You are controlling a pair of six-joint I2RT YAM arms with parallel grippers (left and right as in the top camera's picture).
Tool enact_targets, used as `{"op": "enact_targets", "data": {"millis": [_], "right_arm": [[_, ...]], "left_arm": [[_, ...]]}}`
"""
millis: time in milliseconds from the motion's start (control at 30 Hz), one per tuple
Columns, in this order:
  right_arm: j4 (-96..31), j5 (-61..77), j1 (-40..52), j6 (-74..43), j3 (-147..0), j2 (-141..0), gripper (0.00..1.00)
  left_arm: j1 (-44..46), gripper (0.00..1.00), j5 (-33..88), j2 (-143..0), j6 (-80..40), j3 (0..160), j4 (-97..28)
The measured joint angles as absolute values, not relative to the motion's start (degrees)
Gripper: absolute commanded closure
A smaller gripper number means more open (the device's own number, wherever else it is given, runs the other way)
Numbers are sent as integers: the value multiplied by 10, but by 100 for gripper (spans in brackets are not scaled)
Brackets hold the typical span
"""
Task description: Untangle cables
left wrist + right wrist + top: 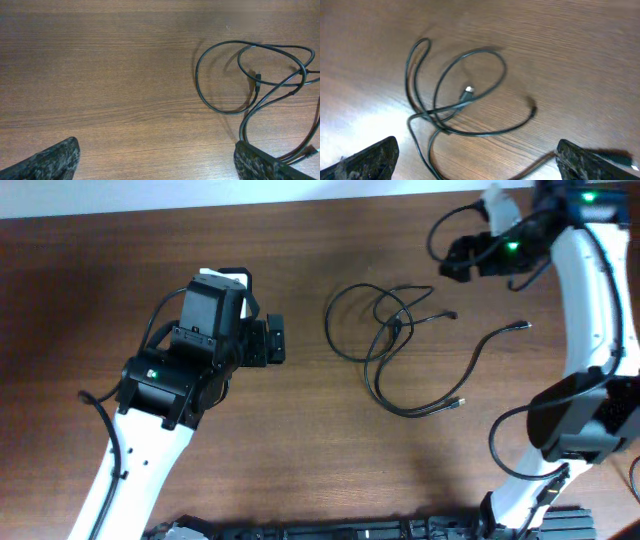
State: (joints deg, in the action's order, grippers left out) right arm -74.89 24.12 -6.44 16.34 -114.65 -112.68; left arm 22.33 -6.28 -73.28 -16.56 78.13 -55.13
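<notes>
There are two robot arms and two claws. The cables [392, 330] are thin black cords in one loose bunch, and I cannot tell for sure how many cords are in it. Three little plug ends poke out of the bunch. One more plug sits inside a loop in the left wrist view.

The bunch lies flat on the brown wood table [300, 470], a bit to the right of the middle. Nothing is holding it.

The left claw [274, 340] is at 9 o'clock from the bunch, near it but not touching. Its two fingers [52, 161] stand wide apart with only bare wood between them. The right claw [452, 262] is at 1 o'clock from the bunch, up near the far edge of the table. Its fingers [367, 159] are wide apart too (the cords show in its camera, out in front of them).

One long tail [490, 340] runs out at 3 o'clock, toward the white right arm. Another tail loops down to 5 o'clock. Plain wood lies at 6 o'clock and 12 o'clock of the bunch.
</notes>
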Motion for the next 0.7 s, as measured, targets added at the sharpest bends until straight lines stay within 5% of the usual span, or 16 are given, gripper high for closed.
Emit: {"op": "enact_targets", "data": {"millis": [700], "right_arm": [[-695,284,-14,273,-928,-1145,3]], "left_arm": [[223,1,-63,-733,-165,781,-551]]}}
